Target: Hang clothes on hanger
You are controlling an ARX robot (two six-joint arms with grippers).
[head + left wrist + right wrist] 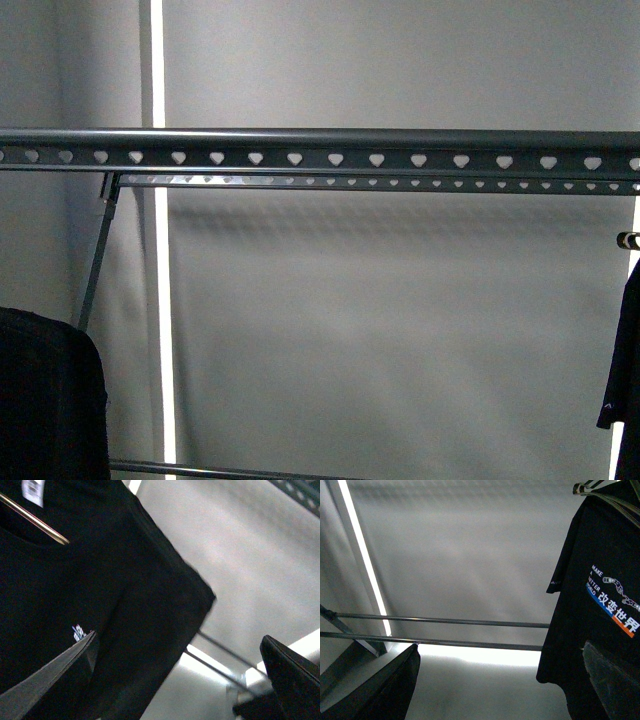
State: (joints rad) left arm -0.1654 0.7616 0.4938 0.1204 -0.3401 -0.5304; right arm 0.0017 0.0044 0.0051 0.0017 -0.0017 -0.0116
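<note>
Both gaping empty, the left tool is seemingly hanging nearer the T-shirt than the right tool, the rail running crosswise above.

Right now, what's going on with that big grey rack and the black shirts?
A two-armed robot is set to hang shirts on the grey rack. Nothing hangs from the part of its heart-holed rail in view. A printed black T-shirt hangs at the right, and another black shirt on a bronze hanger sits low on the left. The left tool and right tool are both open, gripping nothing.
</note>
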